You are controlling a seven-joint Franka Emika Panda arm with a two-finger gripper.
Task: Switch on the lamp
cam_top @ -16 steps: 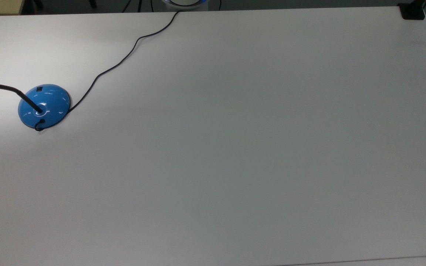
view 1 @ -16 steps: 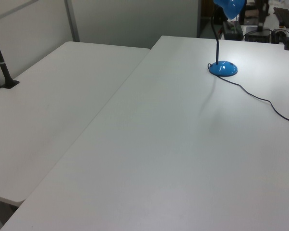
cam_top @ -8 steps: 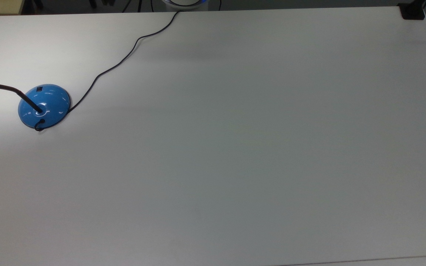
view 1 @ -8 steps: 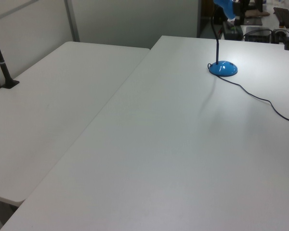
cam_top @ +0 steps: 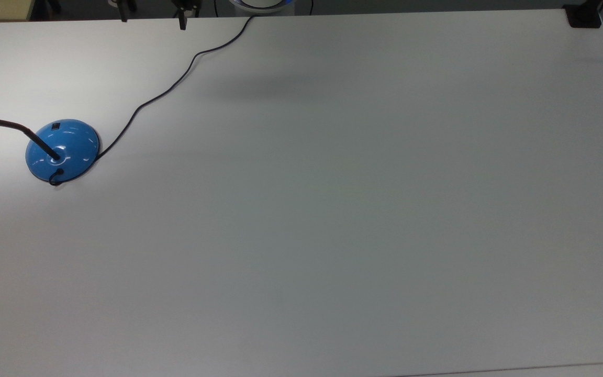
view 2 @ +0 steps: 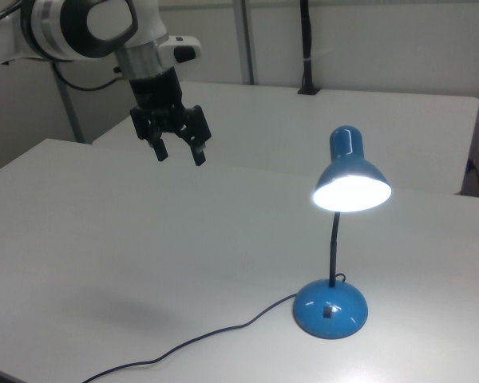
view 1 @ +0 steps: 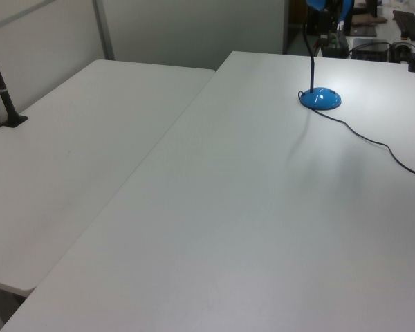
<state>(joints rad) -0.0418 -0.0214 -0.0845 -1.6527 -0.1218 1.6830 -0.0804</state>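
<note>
**Arm swings into frame above a lamp that already glows**

The black two-finger gripper (view 2: 180, 154) on the white Franka arm has moved. A second ago the top view had no trace of it. Now two dark fingertips (cam_top: 181, 21) poke in at the far table edge, up and to the right of the lamp in the top view, and the shadow on the tabletop there has deepened. In the right view the tool hangs high in the air, well apart from the lamp and to the right view's left of it. Its fingers are spread wide and hold nothing.

The blue desk lamp (view 2: 332, 247) itself has not shifted. Its glossy blue dome base (view 2: 330, 307) sits on the table, with the small black switch (view 2: 327, 312) on its slope. The black bendy neck rises from the base to the rounded blue shade (view 2: 351, 179), whose mouth shines bright white. Judged from that glow, the light is on already, so the approach looks to have little left to achieve. Any press on the switch would risk putting it out.

The black cord (view 2: 223, 329) snakes away from the base across the plain white table (view 2: 104, 239). Beyond the lamp stand a second white table (view 1: 69, 138), a black post (view 1: 3, 90) and a pale partition wall.
</note>
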